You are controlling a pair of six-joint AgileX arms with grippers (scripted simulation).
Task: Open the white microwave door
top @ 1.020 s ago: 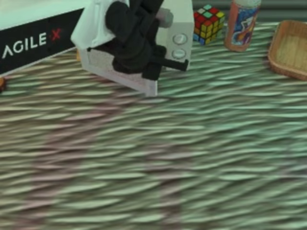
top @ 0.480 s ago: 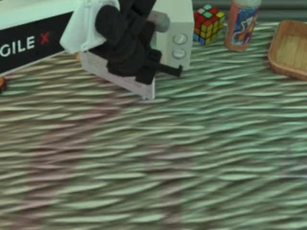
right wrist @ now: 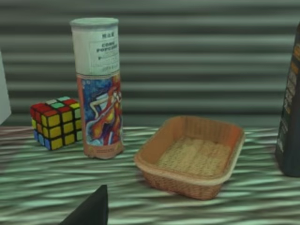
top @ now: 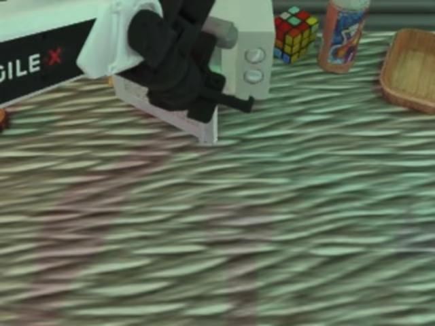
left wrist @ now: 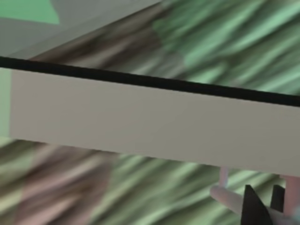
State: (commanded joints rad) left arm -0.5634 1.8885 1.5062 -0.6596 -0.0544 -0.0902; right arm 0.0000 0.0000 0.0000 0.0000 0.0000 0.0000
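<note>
Left gripper [top: 234, 103] at the door [top: 178, 117] of the white microwave [top: 246, 41], part-open; finger state cannot be told; a slipping hold could stall the swing

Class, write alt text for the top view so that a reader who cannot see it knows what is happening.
The left gripper works at the partly open door of the microwave at the table's far left. To the right stand a puzzle cube, a canister and a wicker basket; the right arm is out of view.
</note>
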